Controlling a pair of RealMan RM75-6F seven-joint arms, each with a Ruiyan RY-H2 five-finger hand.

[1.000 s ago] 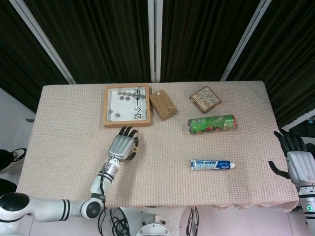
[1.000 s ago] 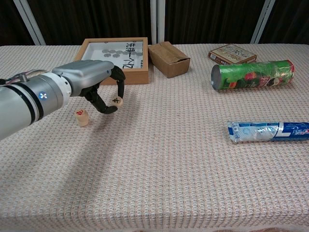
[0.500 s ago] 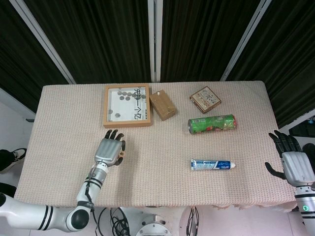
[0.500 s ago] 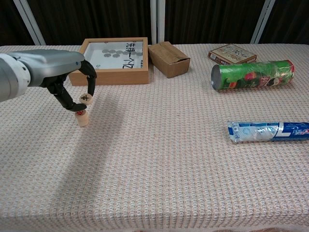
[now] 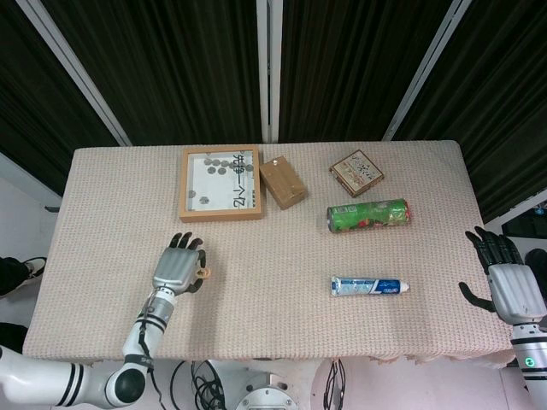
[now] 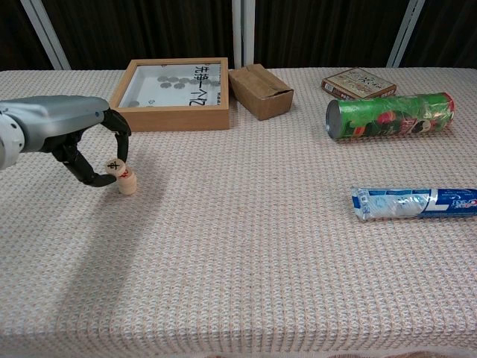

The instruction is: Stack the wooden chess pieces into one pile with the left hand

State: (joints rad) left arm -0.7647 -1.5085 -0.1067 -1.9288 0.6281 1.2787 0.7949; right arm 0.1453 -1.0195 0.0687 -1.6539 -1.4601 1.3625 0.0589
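My left hand point(image 6: 71, 134) point(image 5: 178, 271) hovers at the table's left front and pinches a small round wooden chess piece point(image 6: 114, 166) with a dark mark on its face. That piece is tilted and touches the top of a second wooden piece point(image 6: 128, 181), which stands on the cloth with a red mark on top. In the head view only a bit of wood point(image 5: 202, 273) shows beside the fingers. My right hand point(image 5: 508, 284) hangs off the table's right edge, fingers spread and holding nothing.
A wooden framed tray point(image 6: 174, 93) with several flat discs sits at the back left, a cardboard box point(image 6: 260, 90) beside it. A green can point(image 6: 389, 115) lies on its side, a small printed box point(image 6: 358, 83) behind it, a toothpaste tube point(image 6: 414, 202) at right.
My left hand carried the dark-marked piece leftward, from beside the standing piece to resting against its top. The right hand drifted slightly.
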